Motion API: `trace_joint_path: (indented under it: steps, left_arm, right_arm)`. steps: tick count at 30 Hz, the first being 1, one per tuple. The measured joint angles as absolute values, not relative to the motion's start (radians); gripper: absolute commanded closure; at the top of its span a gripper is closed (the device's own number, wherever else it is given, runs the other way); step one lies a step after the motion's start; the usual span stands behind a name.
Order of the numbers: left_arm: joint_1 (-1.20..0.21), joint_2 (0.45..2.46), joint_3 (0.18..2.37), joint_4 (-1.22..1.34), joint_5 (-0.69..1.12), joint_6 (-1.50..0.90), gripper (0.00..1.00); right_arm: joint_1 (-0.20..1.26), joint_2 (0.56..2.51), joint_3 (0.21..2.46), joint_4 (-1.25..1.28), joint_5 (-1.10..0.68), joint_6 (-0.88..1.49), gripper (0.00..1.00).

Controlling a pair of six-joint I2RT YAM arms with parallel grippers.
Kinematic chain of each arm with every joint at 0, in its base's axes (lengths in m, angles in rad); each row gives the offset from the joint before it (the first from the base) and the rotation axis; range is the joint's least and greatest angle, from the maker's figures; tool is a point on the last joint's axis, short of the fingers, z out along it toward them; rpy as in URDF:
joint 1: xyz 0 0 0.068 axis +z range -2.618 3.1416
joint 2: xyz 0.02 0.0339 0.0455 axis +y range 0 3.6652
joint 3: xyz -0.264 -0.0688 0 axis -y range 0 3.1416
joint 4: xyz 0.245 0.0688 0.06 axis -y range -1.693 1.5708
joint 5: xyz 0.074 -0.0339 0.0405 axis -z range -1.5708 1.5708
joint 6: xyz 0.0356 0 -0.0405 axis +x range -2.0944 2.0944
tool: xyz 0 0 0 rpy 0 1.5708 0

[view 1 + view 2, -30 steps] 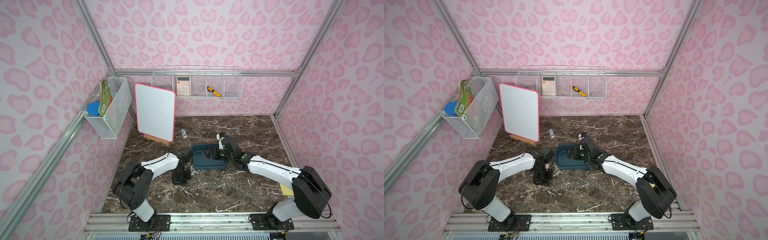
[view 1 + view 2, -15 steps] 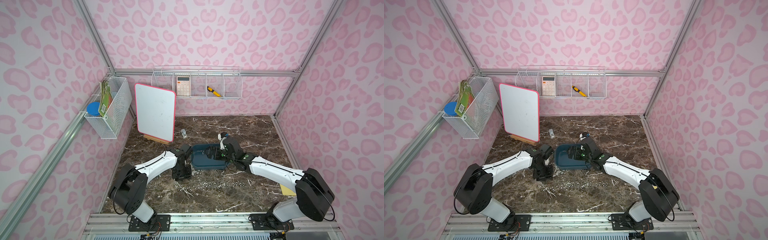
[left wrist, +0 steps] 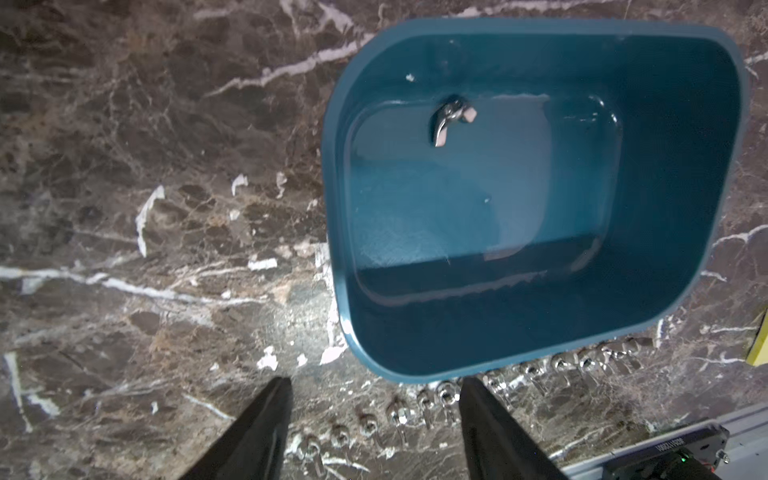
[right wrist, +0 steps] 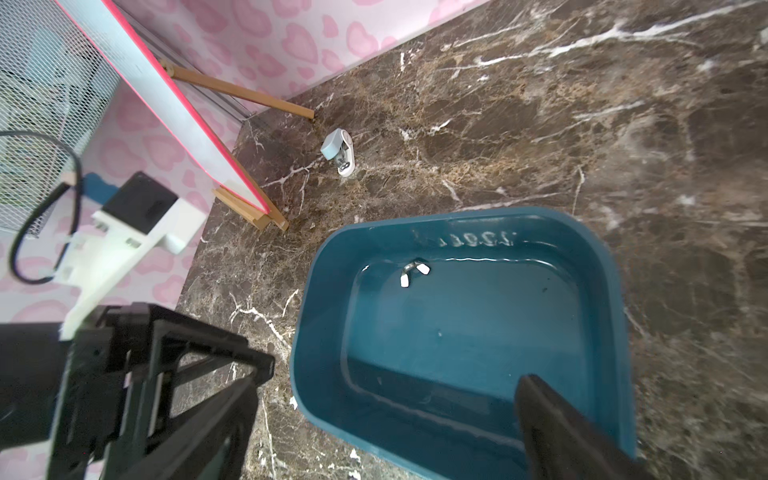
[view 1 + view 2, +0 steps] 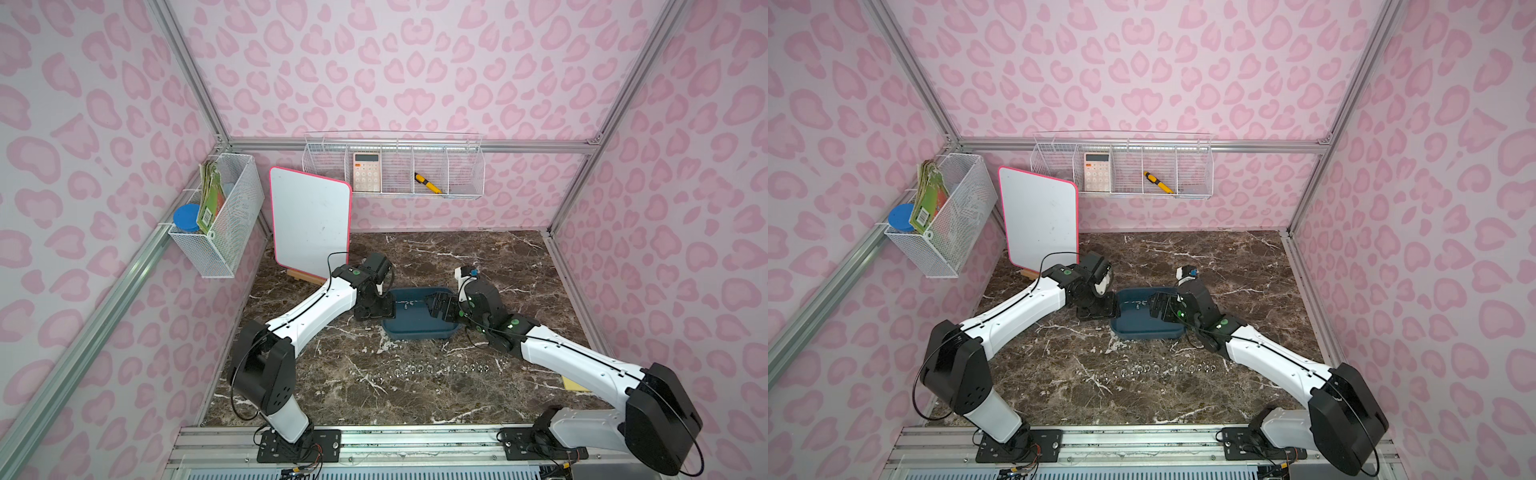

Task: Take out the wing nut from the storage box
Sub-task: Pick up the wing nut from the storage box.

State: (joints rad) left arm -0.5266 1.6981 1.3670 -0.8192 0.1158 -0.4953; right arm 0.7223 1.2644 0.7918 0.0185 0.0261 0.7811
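Note:
The storage box is a teal tub in the middle of the marble table. One silver wing nut lies inside it by the far wall. My left gripper is just outside the box's left end. It is open, with nothing between its fingers. My right gripper hangs over the right part of the box. It is wide open and empty, and one finger shows over the box floor.
A row of several wing nuts lies on the table in front of the box. A whiteboard on a wooden stand stands at the back left, with a small grey stapler near it. A yellow pad lies at the front right.
My left gripper has gone from shut to open. It has moved from the table in front of the box back to the box's left end. The right arm has moved a little to the right.

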Motion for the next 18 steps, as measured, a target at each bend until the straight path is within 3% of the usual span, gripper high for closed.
trace_joint_path:
  steps: [18]
  left_arm:
    - [-0.537,1.964,1.521,-0.590,0.078,-0.340,0.58]
  right_arm:
    - [0.711,1.054,0.682,-0.053,0.126,0.792,0.01]
